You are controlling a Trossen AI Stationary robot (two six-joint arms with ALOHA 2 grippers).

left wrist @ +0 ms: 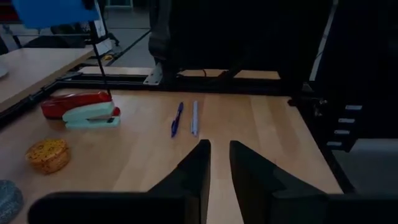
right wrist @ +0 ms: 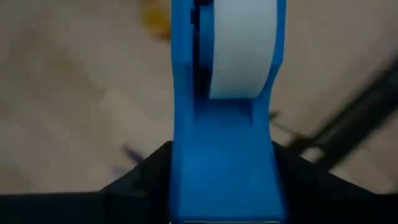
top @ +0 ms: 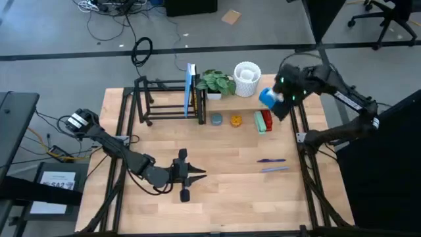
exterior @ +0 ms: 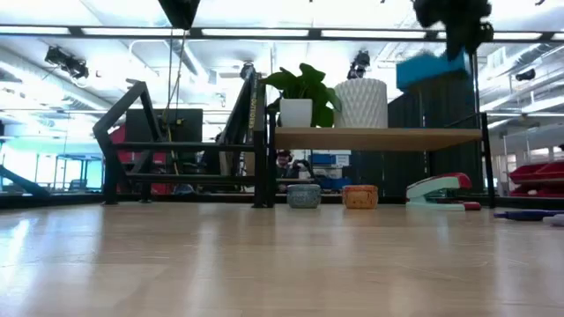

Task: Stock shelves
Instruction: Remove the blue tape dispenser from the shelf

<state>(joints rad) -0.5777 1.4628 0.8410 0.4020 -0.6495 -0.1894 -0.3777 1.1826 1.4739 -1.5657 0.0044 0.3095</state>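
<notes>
Both arms: dark, near-black jointed links with bulky rounded joint housings. Left arm (top: 108, 145) has a round silver-and-black motor cap at its base end. Right arm (top: 342, 92) shows small green indicator lights on the wrist housing and light markings along the forearm link. Left gripper (left wrist: 217, 165) fingers are flat black wedges tapering to points.

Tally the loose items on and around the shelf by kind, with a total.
Plants: 1
White pots: 1
Books: 1
Small bowls: 2
Staplers: 2
Pens: 2
Tape dispensers, held in the right tool: 1
Total: 10
</notes>
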